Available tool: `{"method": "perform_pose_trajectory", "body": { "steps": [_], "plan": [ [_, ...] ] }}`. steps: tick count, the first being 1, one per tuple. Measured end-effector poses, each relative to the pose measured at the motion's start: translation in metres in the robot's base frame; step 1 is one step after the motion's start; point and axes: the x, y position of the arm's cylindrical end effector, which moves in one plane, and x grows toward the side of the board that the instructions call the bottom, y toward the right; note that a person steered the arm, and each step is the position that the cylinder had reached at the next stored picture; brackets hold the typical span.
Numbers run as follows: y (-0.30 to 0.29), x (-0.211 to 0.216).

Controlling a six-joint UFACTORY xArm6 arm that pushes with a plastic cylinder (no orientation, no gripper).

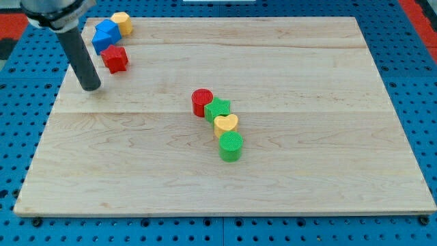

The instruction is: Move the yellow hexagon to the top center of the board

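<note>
Hand: I have no hand that opens or closes, so there is no such state to tell; my arm ends in a plain dark rod.
My tip: my tip (91, 89) stands on the bench (307, 102) near its left edge in the view, touching no block.
Why there: I judge this is an approach position, because it lies on the view's left side of the corner group, and the push must go toward the view's right.
Nearest block: the red star (115, 59) is just up and right of my tip, apart from it.
Next outward: the blue blocks (104, 36) lie above the red star; their exact shapes I cannot tell.
Task thing, place: the yellow hexagon (122, 22) sits in the top left corner of the bench, touching the blue blocks on its lower left, far from the top center.
Task thing, look: a low, faceted yellow piece, lying flat, with free wood on its right.
Middle row: the red cylinder (202, 102), green star (218, 108), yellow heart (226, 124) and green cylinder (231, 145) make a slanted chain, well apart from the likely path.
Risk: the blue blocks may travel together with the hexagon.
</note>
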Motion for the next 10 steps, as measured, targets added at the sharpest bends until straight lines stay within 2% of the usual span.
{"method": "perform_pose_trajectory", "body": {
  "steps": [1, 2, 3, 5, 7, 8, 10],
  "plan": [
    [-0.001, -0.083],
    [-0.001, -0.121],
    [-0.007, -0.122],
    [-0.064, -0.122],
    [-0.071, -0.117],
    [-0.066, -0.171],
    [-0.043, -0.18]
  ]
}}
